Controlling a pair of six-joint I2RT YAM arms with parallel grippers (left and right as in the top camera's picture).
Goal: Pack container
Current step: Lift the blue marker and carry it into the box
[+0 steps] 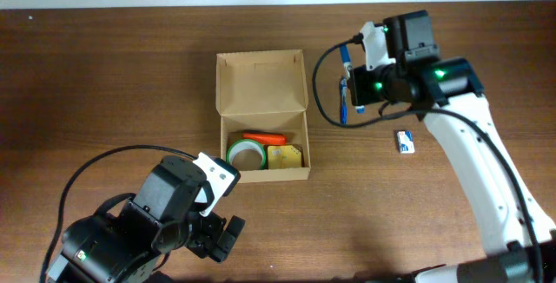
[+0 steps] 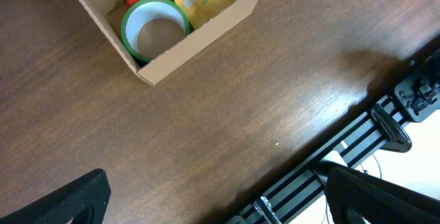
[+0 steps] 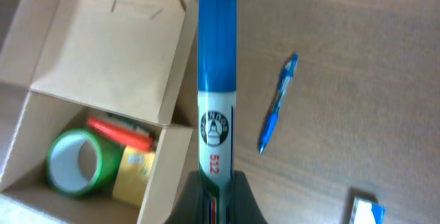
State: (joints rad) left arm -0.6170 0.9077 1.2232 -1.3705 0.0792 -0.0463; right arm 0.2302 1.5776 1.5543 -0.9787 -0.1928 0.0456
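Note:
The container (image 1: 223, 141) is a tan cardboard box standing open in the middle of the table, its lid flap (image 1: 261, 82) folded back. Inside lie a green tape roll (image 1: 246, 154), an orange-red pen (image 1: 263, 137) and a yellow item (image 1: 284, 156). My right gripper (image 3: 217, 186) is shut on a white marker with a blue cap (image 3: 217, 80), and it hangs just right of the box (image 3: 172, 107). In the overhead view that gripper (image 1: 352, 88) sits beside the lid. My left gripper (image 2: 227, 207) stands open over bare table in front of the box (image 2: 199, 42), nothing between its fingers.
A blue pen (image 3: 278, 104) lies on the table right of the held marker. A small white and blue block (image 1: 406, 141) rests further right, under the right arm. The table's front edge with black rails (image 2: 344, 148) runs close by the left gripper.

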